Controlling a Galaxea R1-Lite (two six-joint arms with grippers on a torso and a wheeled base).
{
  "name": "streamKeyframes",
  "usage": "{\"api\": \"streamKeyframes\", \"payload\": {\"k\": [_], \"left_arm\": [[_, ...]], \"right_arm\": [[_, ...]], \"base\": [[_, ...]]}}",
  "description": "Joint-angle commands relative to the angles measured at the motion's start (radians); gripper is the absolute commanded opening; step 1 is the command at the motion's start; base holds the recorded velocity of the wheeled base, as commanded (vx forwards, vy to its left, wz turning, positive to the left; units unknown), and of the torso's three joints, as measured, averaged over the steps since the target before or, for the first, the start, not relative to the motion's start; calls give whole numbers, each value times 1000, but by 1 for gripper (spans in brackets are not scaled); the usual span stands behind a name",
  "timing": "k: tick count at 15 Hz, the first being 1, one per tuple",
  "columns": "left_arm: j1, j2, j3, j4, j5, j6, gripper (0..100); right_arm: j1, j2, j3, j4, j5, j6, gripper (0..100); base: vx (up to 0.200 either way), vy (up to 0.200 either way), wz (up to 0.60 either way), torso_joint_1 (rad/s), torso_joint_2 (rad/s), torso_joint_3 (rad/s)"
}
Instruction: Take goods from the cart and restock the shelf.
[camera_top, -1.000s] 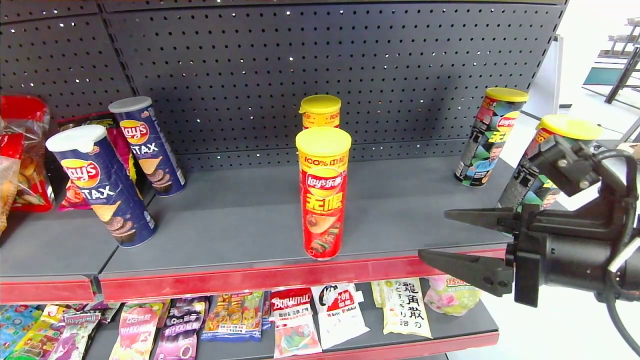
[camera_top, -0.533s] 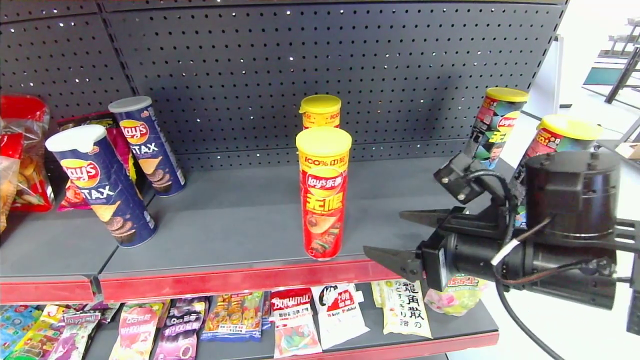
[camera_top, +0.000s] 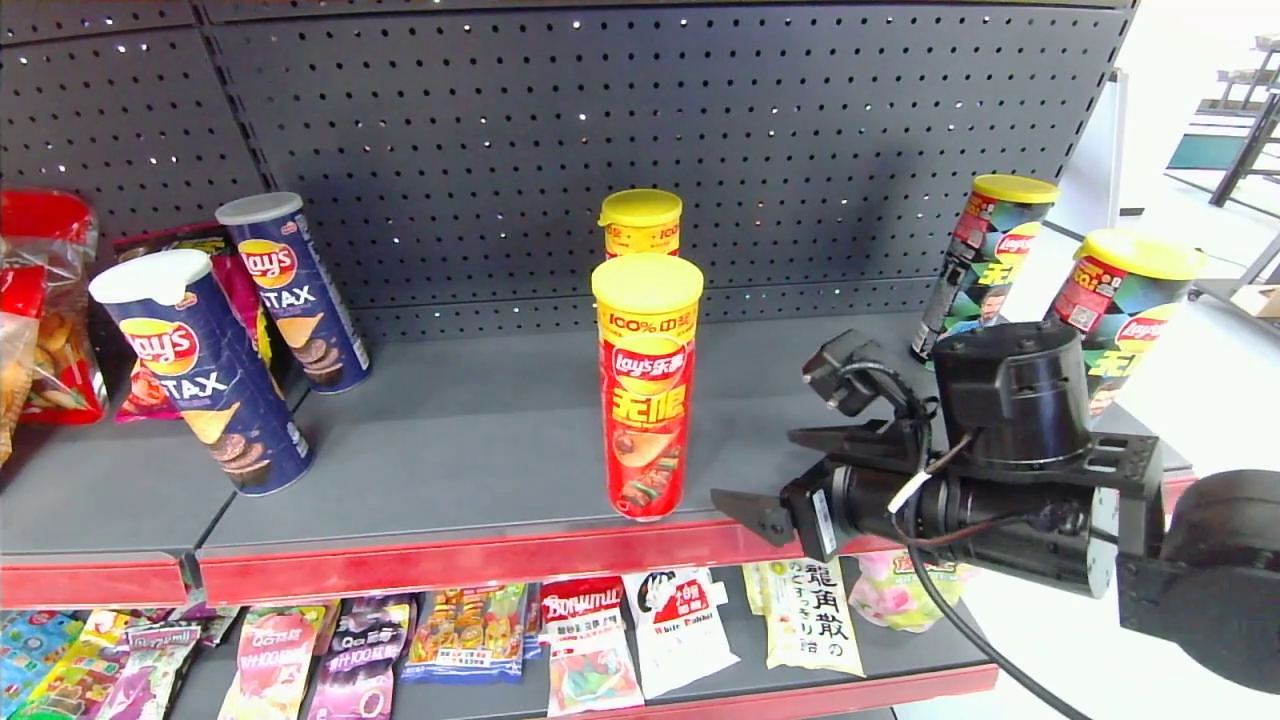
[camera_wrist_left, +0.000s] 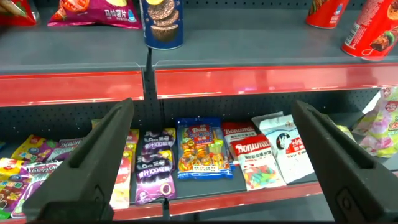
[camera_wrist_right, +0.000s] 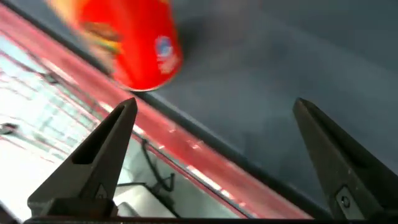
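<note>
Your right gripper (camera_top: 758, 467) hangs spread and empty just beside the red can (camera_top: 646, 400), which stands upright at the front lip of the shelf (camera_top: 470, 430), with 1 matching can (camera_top: 640, 222) behind it. That gripper is still moving toward the can. Your left gripper (camera_wrist_left: 211, 109) is spread too, holding nothing. The bare stretches of shelf suggest more restocking is left.

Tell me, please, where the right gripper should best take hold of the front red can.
Probably mid-body of the front red can, coming from the right with the open right gripper: it stands upright, round-walled, with bare shelf on that side.
</note>
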Motion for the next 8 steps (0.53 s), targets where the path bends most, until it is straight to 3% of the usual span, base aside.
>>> {"api": "streamKeyframes", "payload": {"k": [1,8], "left_arm": [[0,-1,0,0,0,0,100],[0,-1,0,0,0,0,100]], "right_arm": [[-16,38,-16,1,-11,-8,100],[-34,134,-123,4,-51,-20,100]], "base": [[0,0,0,0,0,0],[0,0,0,0,0,0]]}}
